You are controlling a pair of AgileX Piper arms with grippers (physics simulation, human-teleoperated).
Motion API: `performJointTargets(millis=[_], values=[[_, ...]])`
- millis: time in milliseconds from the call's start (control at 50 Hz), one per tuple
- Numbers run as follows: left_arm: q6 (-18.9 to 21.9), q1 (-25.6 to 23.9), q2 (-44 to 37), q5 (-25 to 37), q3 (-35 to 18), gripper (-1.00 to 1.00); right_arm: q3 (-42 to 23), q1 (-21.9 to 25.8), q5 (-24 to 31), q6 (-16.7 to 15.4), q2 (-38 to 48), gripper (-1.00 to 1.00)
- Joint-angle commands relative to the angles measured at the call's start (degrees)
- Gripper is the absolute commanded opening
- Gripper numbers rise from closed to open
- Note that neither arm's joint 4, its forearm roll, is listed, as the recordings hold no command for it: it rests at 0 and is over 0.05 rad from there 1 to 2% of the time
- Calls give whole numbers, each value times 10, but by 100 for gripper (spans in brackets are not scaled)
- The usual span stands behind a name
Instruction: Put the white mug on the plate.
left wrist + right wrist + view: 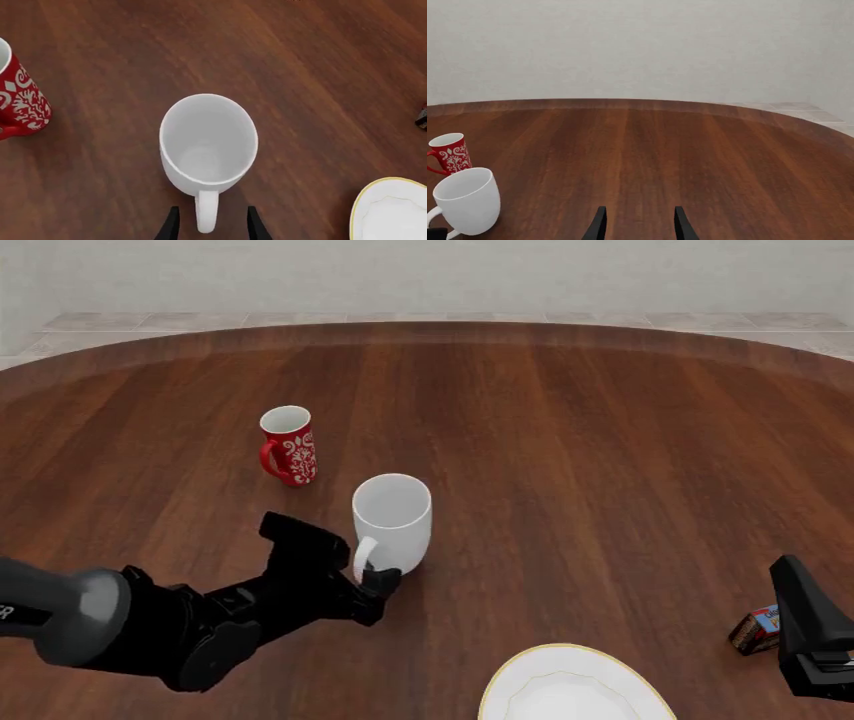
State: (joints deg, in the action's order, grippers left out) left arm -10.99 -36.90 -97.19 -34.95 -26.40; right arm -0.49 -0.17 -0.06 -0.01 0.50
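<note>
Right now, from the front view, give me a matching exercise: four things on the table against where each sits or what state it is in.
Things:
1. white mug
2. red mug
3. plate
4. left gripper

Places or states:
A. cut off by the near edge of the view, nothing on it
B. open, a finger on each side of the white handle
C. farthest back, upright, floral pattern
D. upright on the wood, handle toward the left arm

Pairs: 1-D, 2-C, 3-A, 4-B
</note>
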Motion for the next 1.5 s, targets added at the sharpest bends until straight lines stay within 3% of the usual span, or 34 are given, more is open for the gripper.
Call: performJointTargets(millis=[20,420,440,740,880,960,1100,1500], values=[[-19,-2,0,-3,-2,100,1,2,-3,0,4,100],[-44,-4,-8,3,-9,100,1,2,-3,0,3,100],[-44,-3,-7,4,-10,-100,1,2,-3,0,3,100],[-31,5,-2,5,-8,-100,1,2,-3,0,4,100],[11,13,2,7,-7,-100,1,2,-3,0,4,100],[40,7,46,29,-2,-100,1,2,-3,0,4,100],[53,-4,90,62,7,-100,1,2,-3,0,3,100],[58,-43,205,131,47,-100,1,2,-3,0,4,100]])
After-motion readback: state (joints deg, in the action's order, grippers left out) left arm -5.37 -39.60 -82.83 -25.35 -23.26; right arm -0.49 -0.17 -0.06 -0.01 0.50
